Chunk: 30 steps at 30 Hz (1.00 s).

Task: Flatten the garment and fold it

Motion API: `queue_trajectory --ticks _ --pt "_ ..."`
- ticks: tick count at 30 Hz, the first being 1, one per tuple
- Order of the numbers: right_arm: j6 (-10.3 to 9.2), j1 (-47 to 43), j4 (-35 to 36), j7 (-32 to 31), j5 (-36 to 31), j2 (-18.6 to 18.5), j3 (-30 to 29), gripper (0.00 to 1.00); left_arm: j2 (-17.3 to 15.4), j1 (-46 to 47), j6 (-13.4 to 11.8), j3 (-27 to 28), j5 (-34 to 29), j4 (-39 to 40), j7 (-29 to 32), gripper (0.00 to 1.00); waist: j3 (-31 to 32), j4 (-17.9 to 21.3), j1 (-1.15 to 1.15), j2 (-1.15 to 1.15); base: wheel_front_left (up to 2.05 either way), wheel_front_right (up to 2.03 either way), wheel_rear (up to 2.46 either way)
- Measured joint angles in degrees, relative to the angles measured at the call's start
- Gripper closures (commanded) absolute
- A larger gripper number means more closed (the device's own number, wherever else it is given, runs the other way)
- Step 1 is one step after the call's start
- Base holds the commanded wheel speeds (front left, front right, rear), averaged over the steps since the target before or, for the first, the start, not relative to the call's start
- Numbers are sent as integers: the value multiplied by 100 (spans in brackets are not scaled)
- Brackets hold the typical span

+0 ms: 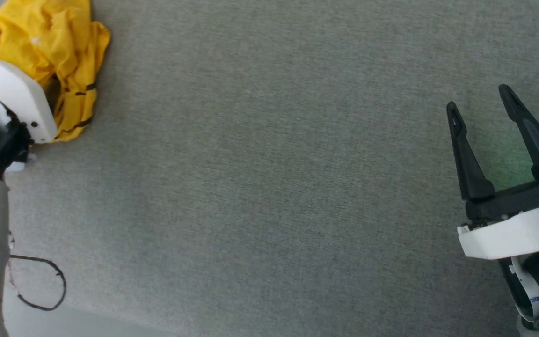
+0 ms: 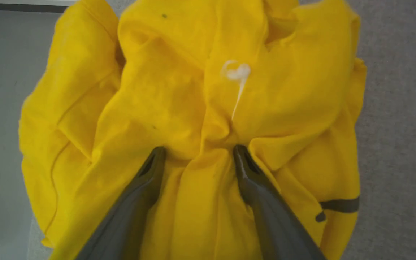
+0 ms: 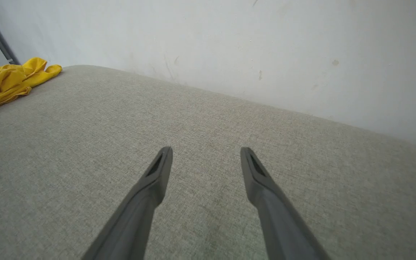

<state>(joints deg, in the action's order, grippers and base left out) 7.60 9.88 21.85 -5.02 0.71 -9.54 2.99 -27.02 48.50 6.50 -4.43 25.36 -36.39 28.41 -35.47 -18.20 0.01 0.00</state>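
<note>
The garment is a bright yellow crumpled heap with thin black stripe marks at the far left top of the grey surface in the head view. In the left wrist view the garment lies bunched, with a white smear on it. My left gripper is open, its fingertips pressed down into the folds with a ridge of cloth between them. The left wrist housing covers part of the heap. My right gripper stands open over bare fabric at the right, far from the garment.
The grey fabric surface spreads wide between the two arms. A pale wall rises behind its far edge. A thin black cable loop lies at the lower left near the surface's front edge.
</note>
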Motion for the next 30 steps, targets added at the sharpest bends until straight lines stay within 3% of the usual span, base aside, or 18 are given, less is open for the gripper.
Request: queue_trajectory --ticks 1,2,4,13,19,30 --pt "0 32 -3 1 4 4 -1 0 -41 0 0 -8 -31 -16 -52 42 -17 33 0 0 0 0 0" --pt "0 60 -7 1 4 7 -2 0 -63 0 -2 -9 -46 -31 -113 56 -29 64 -1 0 0 0 0" --pt "0 77 -30 5 46 16 -4 0 -68 -1 -10 -8 -69 -78 -234 100 -38 123 -1 0 0 0 0" --pt "0 74 -281 171 103 175 -9 0 -157 -15 -127 210 40 -292 -833 100 238 232 -1 0 0 0 0" --pt "0 53 -592 421 192 352 -13 0 -442 65 -210 308 15 -135 -1131 100 601 279 -1 0 0 0 0" --pt "0 -350 -1255 935 428 632 -156 0 -832 552 -277 396 37 651 -811 100 1590 408 -1 0 0 0 0"
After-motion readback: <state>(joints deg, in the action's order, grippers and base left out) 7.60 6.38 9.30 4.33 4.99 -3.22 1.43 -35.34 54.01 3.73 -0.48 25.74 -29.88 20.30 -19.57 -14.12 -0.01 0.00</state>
